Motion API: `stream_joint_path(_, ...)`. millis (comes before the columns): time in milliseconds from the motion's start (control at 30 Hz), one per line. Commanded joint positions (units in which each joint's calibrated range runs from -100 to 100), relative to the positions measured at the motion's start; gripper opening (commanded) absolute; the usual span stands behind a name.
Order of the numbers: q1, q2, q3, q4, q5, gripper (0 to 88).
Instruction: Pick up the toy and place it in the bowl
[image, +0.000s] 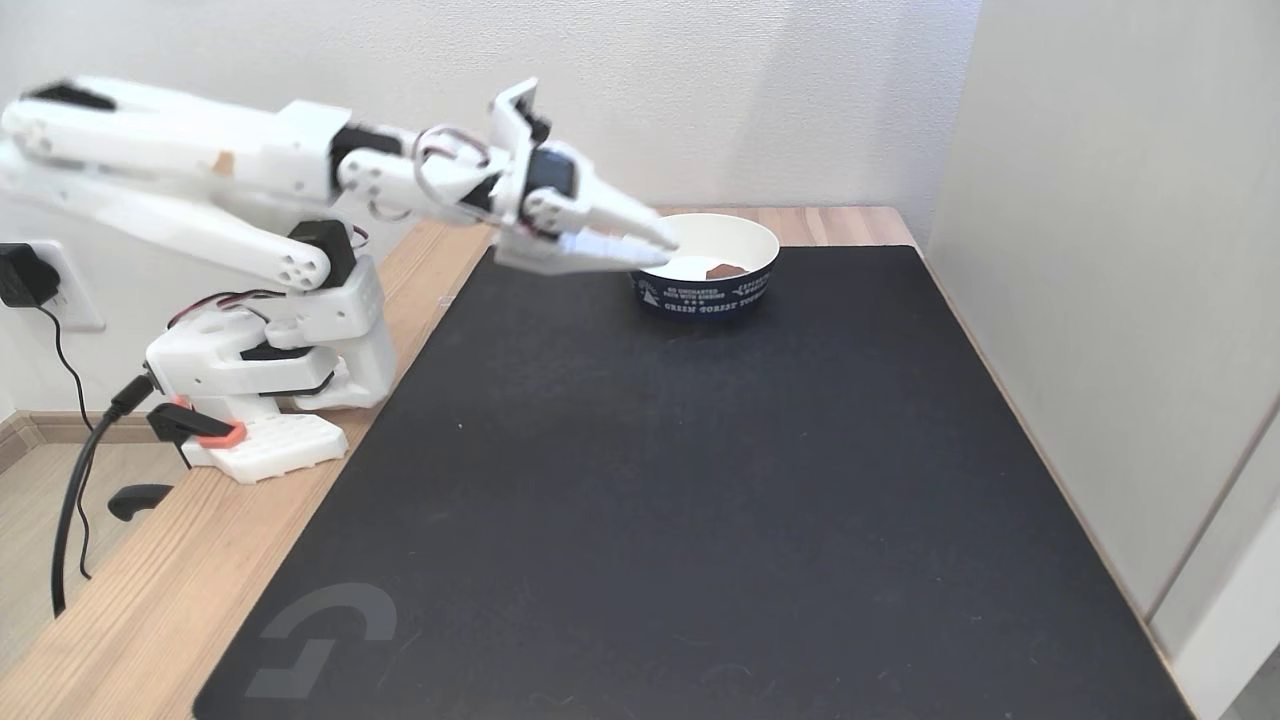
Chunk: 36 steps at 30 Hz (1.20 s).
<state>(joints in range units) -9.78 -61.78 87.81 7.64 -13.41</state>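
the reddish-brown toy (724, 270) lies inside the navy paper bowl (740, 296) at the far end of the black mat (700, 480). the hand (668, 250) hangs at the bowl's left rim, fingers nearly together and empty, so the drop looks done.

A black mat (700, 500) covers the wooden table (150, 620); a plug (20, 275) sits in the wall.

The bowl (708, 270) had white print round its navy outside; the bottom line looked like "GREEN FOREST", the smaller lines above were too tiny to read. The black mat (700, 500) carried a grey G-shaped logo (320, 635) at about 7 o'clock.
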Motion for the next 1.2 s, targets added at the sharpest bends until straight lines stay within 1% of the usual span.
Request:
stream_joint_path(0, 4.7, -16.5, 12.2, 2.4, 0.4, 2.2)
stream_joint_path(67, 6.0, -21.7, 11.4, 11.3, 2.6, 2.2)
stream_joint_path(100, 7.4, -25.7, 11.5, 17.6, 4.8, 2.2)
stream_joint_path(200, 8.9, -30.1, 12.2, 26.7, 6.8, 2.2)
stream_joint_path(267, 10.2, -34.0, 12.0, 35.0, 10.1, 2.2)
stream_joint_path(400, 10.4, -37.6, 11.6, 46.5, 10.4, 2.2)
stream_joint_path(567, 9.7, -37.7, 11.6, 47.0, 12.2, 2.3)
stream_joint_path(1167, 9.5, -37.7, 11.5, 46.5, 11.7, 2.5)
